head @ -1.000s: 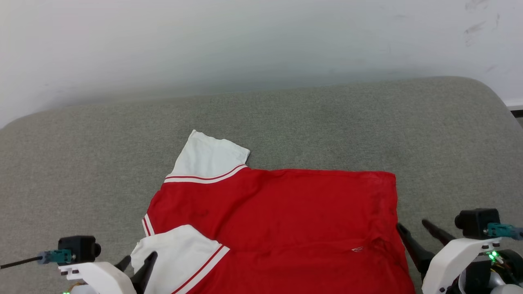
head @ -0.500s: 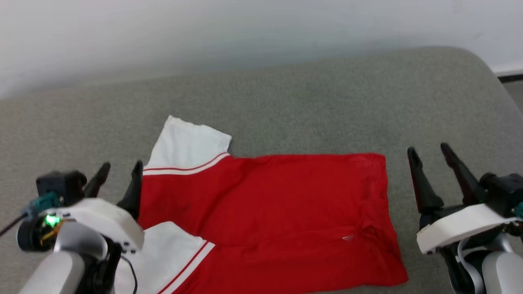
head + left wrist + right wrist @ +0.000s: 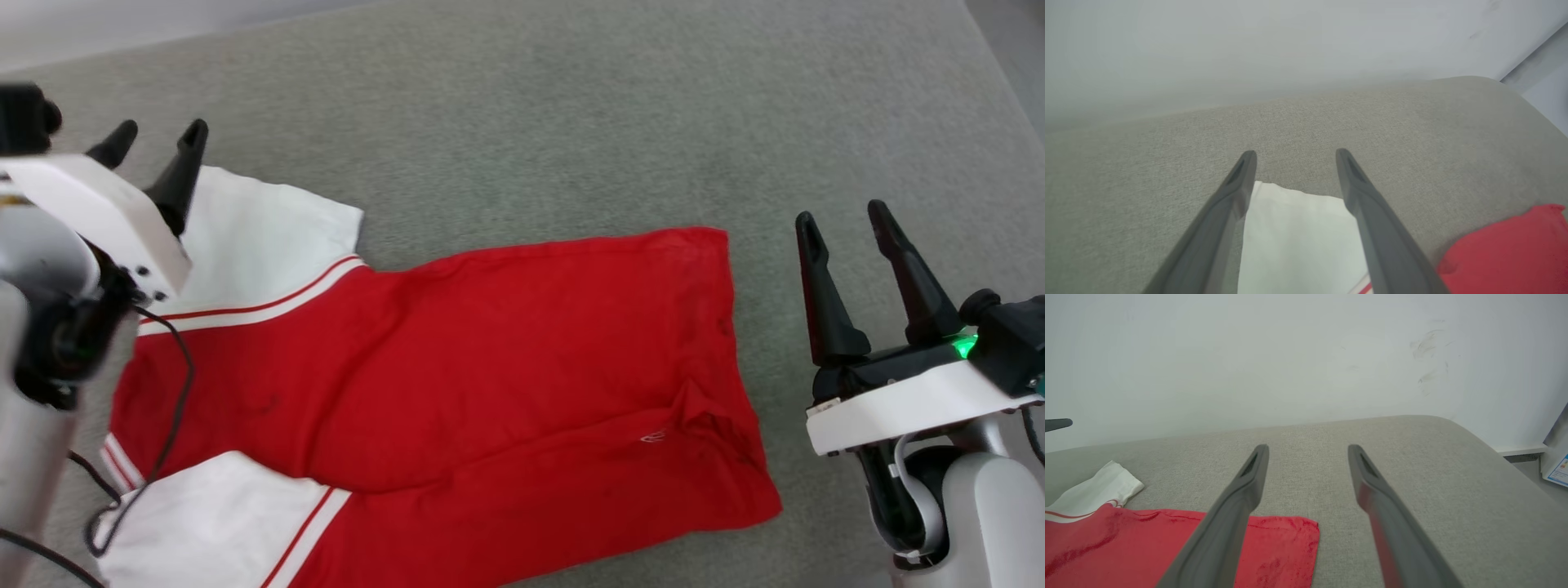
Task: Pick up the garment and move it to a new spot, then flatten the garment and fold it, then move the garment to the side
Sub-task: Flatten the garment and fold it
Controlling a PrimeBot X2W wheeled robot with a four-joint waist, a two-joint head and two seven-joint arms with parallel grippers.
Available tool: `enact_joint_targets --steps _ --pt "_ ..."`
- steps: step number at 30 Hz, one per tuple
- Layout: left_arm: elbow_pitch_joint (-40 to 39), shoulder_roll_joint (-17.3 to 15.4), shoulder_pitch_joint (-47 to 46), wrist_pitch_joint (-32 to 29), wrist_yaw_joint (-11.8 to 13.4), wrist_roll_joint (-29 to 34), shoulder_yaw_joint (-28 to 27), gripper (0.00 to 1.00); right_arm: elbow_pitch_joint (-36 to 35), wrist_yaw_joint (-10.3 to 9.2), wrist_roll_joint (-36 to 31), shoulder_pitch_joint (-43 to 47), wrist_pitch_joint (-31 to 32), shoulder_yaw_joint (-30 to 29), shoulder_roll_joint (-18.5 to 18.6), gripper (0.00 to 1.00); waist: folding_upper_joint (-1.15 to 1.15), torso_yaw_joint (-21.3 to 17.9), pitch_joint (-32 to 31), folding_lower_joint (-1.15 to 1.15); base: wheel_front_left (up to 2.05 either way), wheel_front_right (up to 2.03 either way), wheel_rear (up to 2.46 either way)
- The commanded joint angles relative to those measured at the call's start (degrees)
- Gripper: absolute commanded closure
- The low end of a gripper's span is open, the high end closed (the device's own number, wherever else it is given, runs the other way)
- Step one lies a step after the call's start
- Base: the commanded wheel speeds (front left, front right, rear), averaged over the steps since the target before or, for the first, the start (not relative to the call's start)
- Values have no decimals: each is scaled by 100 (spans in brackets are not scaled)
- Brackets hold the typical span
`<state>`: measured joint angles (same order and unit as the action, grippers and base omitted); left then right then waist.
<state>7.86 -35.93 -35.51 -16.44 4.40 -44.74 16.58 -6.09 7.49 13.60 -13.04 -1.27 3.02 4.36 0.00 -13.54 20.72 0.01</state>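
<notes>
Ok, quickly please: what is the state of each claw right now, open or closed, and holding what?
Left claw: open, holding nothing, at the white sleeve of the red jersey.
Right claw: open, holding nothing, beside the jersey.

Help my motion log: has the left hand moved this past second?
Yes: left hand advanced from the red jersey's near white sleeve to its far white sleeve.

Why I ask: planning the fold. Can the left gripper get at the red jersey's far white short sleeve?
Likely yes: the open left gripper hangs at the edge of the far white short sleeve, with nothing in between.
</notes>
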Motion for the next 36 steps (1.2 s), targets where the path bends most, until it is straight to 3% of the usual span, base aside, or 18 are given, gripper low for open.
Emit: enact_joint_targets --steps 1,7,14,17,22,23,24,25,26,30,36 --pt "129 -109 -202 -287 -104 -99 38 0 40 0 24 -79 -47 28 -57 0 0 -309 256 -1 0 0 0" --pt "713 -653 -898 -2057 -365 -455 301 0 251 0 163 -55 -223 107 -122 0 0 -641 427 -1 0 0 0" --pt "1223 -1126 -1152 -3415 -100 -563 470 0 477 -1 344 -125 -441 249 -151 0 0 -922 650 -1 0 0 0" --pt "1420 -1185 -1049 -3755 29 -612 534 0 572 -1 402 -135 -487 302 -154 0 0 -991 729 -1 0 0 0" --pt "1697 -1016 -689 -4314 184 -880 685 0 677 -1 515 -203 -523 380 -155 0 0 -1053 824 -1 0 0 0" --pt "1733 -940 -617 -4360 224 -956 680 51 694 0 548 -210 -526 392 -156 0 0 -1062 839 -1 0 0 0" --pt "1758 -862 -543 -4392 258 -1021 673 65 702 0 570 -224 -536 403 -156 0 0 -1071 852 -1 0 0 0" --pt "1767 -807 -481 -4380 280 -1053 674 88 715 0 575 -236 -527 412 -156 0 0 -1076 863 -1 0 0 0" --pt "1785 -757 -430 -4350 284 -1102 667 100 723 0 594 -246 -519 418 -157 0 0 -1079 871 -1 0 0 0" --pt "1802 -593 -387 -4048 222 -1164 599 100 745 -1 653 -270 -441 408 -154 0 0 -1027 844 -1 0 0 0" --pt "1800 -480 -699 -3268 -93 -927 533 100 870 0 932 -413 -142 433 102 0 0 -749 575 -1 0 0 0"
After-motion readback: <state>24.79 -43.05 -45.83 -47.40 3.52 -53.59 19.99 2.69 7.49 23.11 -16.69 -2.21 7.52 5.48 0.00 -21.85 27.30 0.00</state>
